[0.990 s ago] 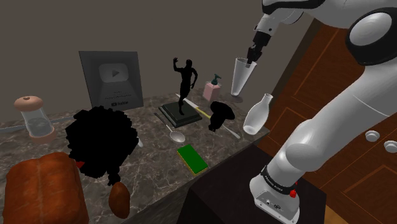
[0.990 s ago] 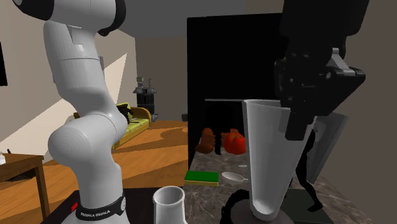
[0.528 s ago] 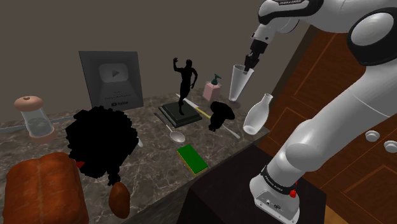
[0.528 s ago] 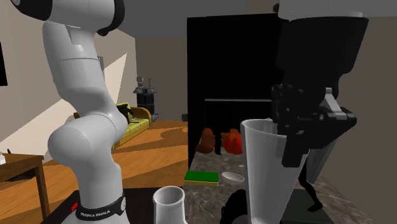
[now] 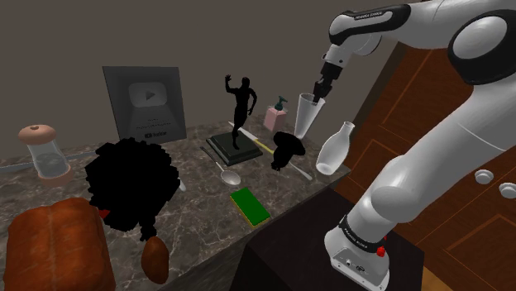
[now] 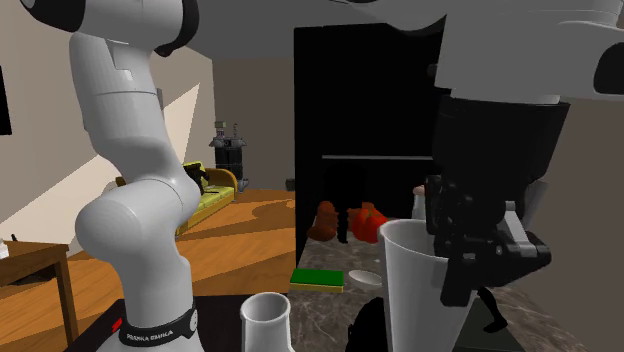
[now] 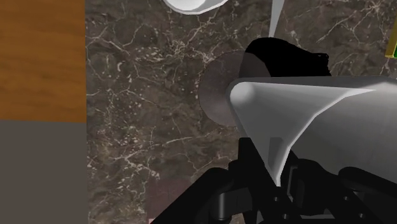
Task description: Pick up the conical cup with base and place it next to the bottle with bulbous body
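My pincer (image 5: 318, 89) is clamped on the rim of the conical cup (image 5: 304, 116), a pale grey, faintly see-through cone tapering to a round flat base. It hangs upright over the dark marble counter (image 7: 140, 127), near the white bulbous bottle (image 5: 331, 150). I cannot tell whether the base touches down.
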Available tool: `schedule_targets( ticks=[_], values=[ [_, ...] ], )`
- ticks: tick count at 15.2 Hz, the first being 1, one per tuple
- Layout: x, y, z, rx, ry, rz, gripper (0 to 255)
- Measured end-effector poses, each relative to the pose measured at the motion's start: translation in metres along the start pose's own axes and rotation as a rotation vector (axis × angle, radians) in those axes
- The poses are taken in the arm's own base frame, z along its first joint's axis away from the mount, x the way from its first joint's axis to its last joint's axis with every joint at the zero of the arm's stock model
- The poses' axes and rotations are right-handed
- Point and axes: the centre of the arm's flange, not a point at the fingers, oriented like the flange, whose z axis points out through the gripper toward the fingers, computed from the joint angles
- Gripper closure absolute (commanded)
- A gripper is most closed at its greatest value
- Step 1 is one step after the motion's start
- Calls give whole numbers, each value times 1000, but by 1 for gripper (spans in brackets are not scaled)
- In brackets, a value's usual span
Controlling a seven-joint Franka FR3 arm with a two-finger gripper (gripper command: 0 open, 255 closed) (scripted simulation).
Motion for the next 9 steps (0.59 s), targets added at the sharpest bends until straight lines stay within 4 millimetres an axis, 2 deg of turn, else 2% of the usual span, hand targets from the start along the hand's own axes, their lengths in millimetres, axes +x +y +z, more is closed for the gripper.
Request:
schedule_targets(
  ticks=[9],
  values=[
    [1, 10, 46, 0, 1, 0, 255]
  ],
)
